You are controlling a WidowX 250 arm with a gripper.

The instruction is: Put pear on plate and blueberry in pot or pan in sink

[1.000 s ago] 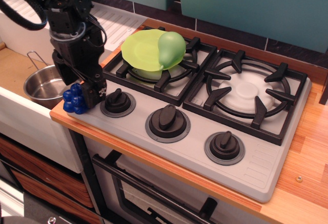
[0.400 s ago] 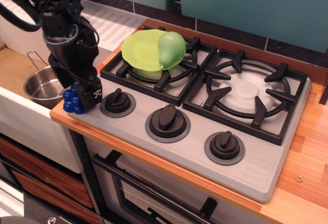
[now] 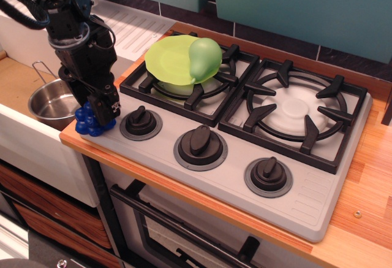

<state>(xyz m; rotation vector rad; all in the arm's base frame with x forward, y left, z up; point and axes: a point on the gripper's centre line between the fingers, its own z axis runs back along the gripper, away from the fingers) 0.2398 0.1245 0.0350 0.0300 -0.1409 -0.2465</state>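
In the single view, the black arm comes down from the upper left, and its pincer (image 3: 97,113) sits low at the front left corner of the stove (image 3: 245,139), right over the blueberry (image 3: 90,121). The dark fingers (image 3: 105,110) lie against the right and upper side of the berry cluster, and the cluster shows on the left of them; whether the pincer is clamped on the blueberry or only around it cannot be told, since its own body hides the gap. The blueberry is at the very edge of the wooden worktop (image 3: 367,182), just beside the leftmost knob (image 3: 141,122) and not in the pot (image 3: 52,102). The pot stands in the sink (image 3: 18,84) to the left, below worktop level, shiny and empty as far as can be seen, with its wire handle (image 3: 40,69) rising at the back. The pear (image 3: 204,56) rests on the right part of the plate (image 3: 171,59), and the plate lies on the left burner (image 3: 184,84). The right burner (image 3: 297,111) is bare. A white ribbed drainboard (image 3: 138,26) runs behind the sink, next to the arm.
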